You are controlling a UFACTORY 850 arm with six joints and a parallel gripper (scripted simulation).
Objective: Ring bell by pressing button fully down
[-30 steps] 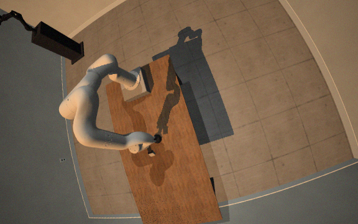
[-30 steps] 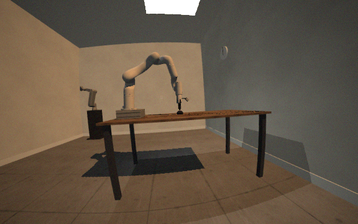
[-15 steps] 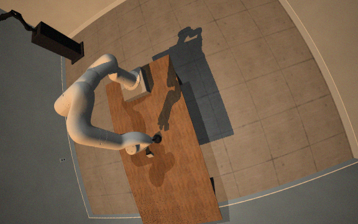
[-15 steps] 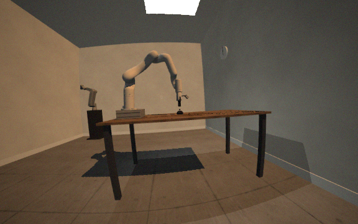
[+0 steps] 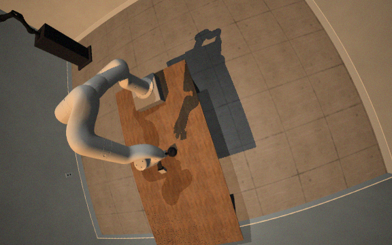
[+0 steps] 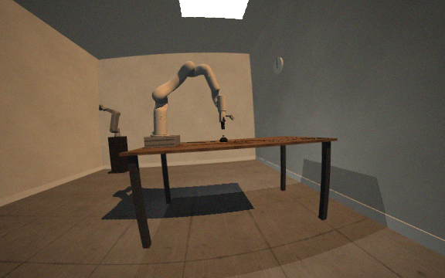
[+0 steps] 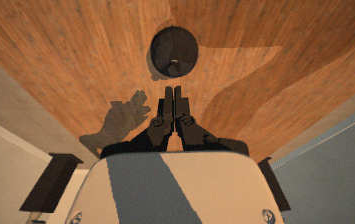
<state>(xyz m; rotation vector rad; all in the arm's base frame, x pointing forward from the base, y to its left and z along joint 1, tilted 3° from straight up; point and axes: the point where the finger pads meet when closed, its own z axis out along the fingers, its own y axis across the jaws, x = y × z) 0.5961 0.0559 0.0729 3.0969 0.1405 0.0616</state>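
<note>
The bell (image 7: pixel 173 51) is a dark round dome with a small button on top, standing upright on the wooden table. It also shows in the top view (image 5: pixel 171 152) and as a small dark bump in the exterior view (image 6: pixel 223 139). My gripper (image 7: pixel 174 96) is shut and empty, pointing down. In the exterior view the gripper (image 6: pixel 222 127) hangs clear above the bell with a gap between them. In the wrist view the fingertips lie just short of the bell's near rim.
The arm's base block (image 6: pixel 161 140) stands at the table's far end. The wooden table (image 5: pixel 172 163) is long and narrow, with edges close on both sides of the bell. A second small arm on a dark pedestal (image 6: pixel 117 152) stands by the back wall.
</note>
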